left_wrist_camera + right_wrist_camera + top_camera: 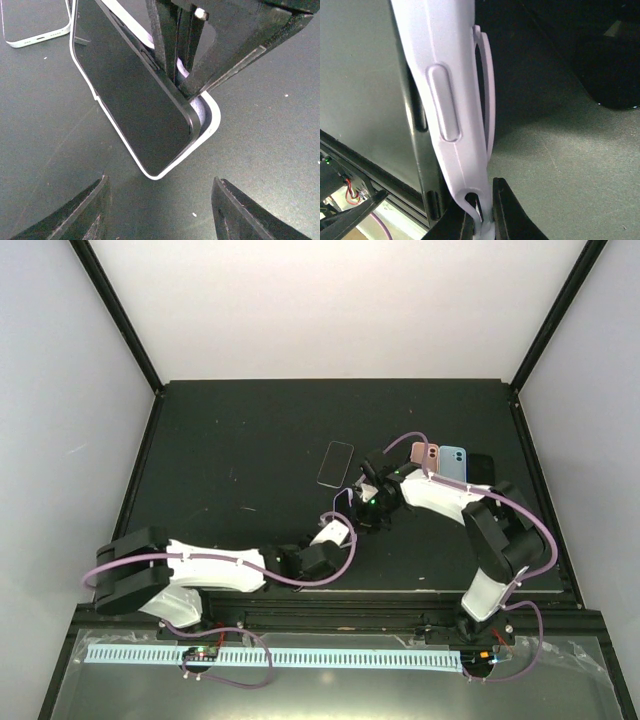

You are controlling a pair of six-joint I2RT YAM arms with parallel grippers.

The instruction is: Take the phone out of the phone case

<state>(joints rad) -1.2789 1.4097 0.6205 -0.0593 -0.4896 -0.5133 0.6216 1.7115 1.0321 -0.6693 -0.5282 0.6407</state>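
Dark worktop [240, 440]; right gripper [481, 215] fingers pinch the lilac phone case [450, 100], left gripper [159, 200] fingers spread, empty. The half-freed phone [130, 95] could slide out and drop.

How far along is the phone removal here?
Partway. One long side of the phone stands clear of the case, showing its lilac inside. The right gripper pinches the case rim; the left gripper is open, holding nothing. Left to do: free the rest of the phone, which sits inside the rim.
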